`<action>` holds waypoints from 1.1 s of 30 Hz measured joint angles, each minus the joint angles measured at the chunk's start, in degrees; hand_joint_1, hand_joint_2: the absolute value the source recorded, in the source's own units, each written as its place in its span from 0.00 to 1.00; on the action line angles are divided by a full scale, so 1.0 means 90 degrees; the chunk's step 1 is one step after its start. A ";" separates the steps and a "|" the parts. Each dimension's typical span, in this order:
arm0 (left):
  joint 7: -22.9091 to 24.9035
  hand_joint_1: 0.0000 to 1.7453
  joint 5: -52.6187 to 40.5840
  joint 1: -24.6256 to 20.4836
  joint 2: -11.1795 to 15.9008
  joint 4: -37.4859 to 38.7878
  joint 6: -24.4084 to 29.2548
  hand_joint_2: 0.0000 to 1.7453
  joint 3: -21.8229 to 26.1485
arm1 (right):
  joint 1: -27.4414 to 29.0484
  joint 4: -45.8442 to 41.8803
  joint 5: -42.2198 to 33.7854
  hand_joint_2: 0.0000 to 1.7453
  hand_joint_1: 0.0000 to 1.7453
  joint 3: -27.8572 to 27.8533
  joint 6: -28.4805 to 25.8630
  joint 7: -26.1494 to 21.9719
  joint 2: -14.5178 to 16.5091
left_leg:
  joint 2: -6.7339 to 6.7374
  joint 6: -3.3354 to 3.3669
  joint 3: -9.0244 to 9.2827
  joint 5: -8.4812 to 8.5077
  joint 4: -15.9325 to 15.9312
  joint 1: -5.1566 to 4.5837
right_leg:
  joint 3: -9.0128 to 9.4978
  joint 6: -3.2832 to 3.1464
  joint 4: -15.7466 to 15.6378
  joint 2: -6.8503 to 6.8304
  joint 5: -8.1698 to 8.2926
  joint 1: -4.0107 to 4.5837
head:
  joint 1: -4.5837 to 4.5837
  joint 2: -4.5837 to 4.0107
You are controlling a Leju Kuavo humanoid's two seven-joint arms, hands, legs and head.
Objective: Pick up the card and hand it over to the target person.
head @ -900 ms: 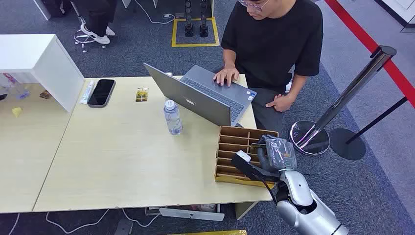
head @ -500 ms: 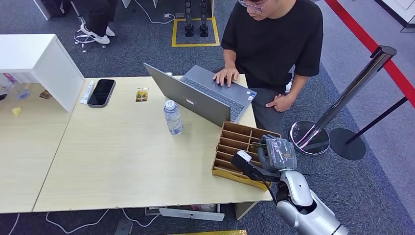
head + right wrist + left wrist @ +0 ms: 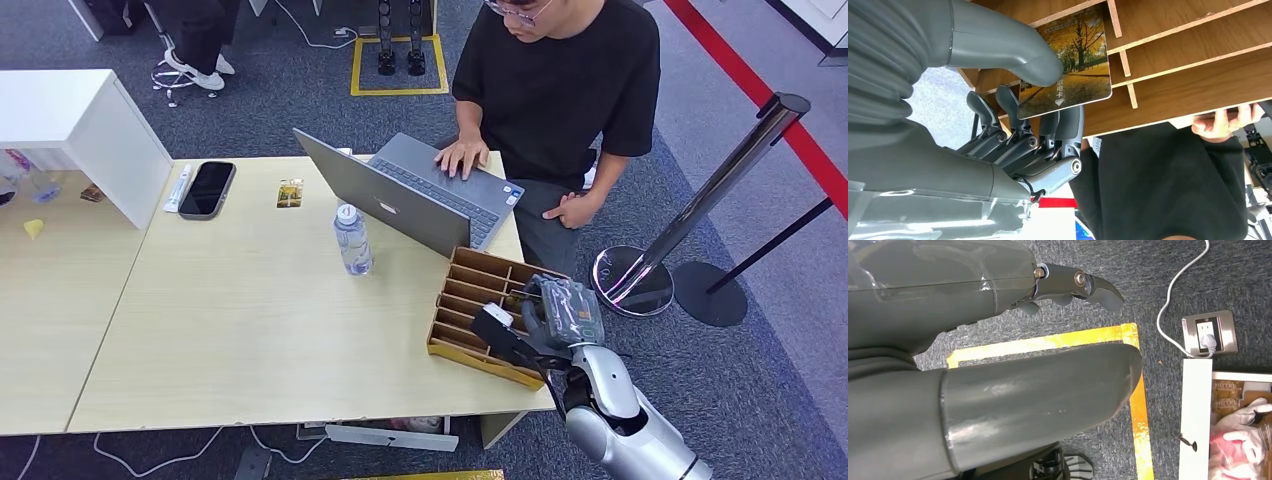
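Right hand (image 3: 1013, 125) pinches the card (image 3: 1068, 62) at the rack (image 3: 478, 315); lifting it out and handing over to the person (image 3: 560, 90) remain.

Table (image 3: 250, 330): pale wood top, standing on grey carpet (image 3: 720, 370).

On it:
- Laptop (image 3: 415, 195), open, far right, a person's hand on the keys.
- Bottle (image 3: 352, 240), clear, upright, just left of the laptop.
- Rack (image 3: 480, 315), brown, slotted, near right corner, skewed to the edge.
- Phone (image 3: 207, 188), black, far left, flat.
- White tube (image 3: 178, 187) just left of the phone.
- Small yellow card (image 3: 290, 192), far edge, between phone and laptop.
- White box (image 3: 85, 125), far left, beside the tube.

On the carpet: stanchion base (image 3: 632, 282) right of the table.
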 joint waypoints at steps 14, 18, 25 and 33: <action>-0.0004 0.00 0.0007 0.0018 -0.0005 0.0005 0.0013 0.00 0.0035 | 0.0032 -0.0072 -0.0011 1.00 0.82 0.0019 0.0039 0.0016 -0.0031 | -0.0003 -0.0002 0.0001 0.0004 -0.0004 0.0000 | 0.0004 -0.0001 -0.0005 -0.0003 0.0003 0.0001 | 0.0000 0.0000; -0.0011 0.00 0.0008 0.0032 -0.0005 0.0006 0.0010 0.00 0.0049 | 0.0021 -0.0240 0.0095 1.00 0.85 -0.0015 0.0031 0.0075 -0.0121 | -0.0003 -0.0001 0.0001 0.0002 -0.0002 0.0000 | 0.0002 0.0000 -0.0002 -0.0003 0.0001 0.0000 | 0.0000 0.0000; -0.0047 0.00 0.0030 0.0064 0.0010 0.0011 0.0025 0.00 0.0113 | 0.0005 -0.1262 0.0539 1.00 0.92 -0.0443 0.0175 0.0502 -0.0574 | -0.0007 0.0003 -0.0011 -0.0002 0.0009 -0.0005 | -0.0008 0.0003 0.0009 -0.0008 -0.0004 -0.0004 | 0.0000 0.0000; -0.0063 0.00 0.0030 0.0086 0.0026 0.0012 0.0028 0.00 0.0147 | -0.0083 -0.2390 0.0961 1.00 0.86 -0.1114 0.0401 0.0860 -0.1001 | -0.0011 0.0001 -0.0018 -0.0003 0.0016 -0.0009 | -0.0015 0.0002 0.0017 -0.0011 -0.0007 -0.0008 | 0.0000 0.0000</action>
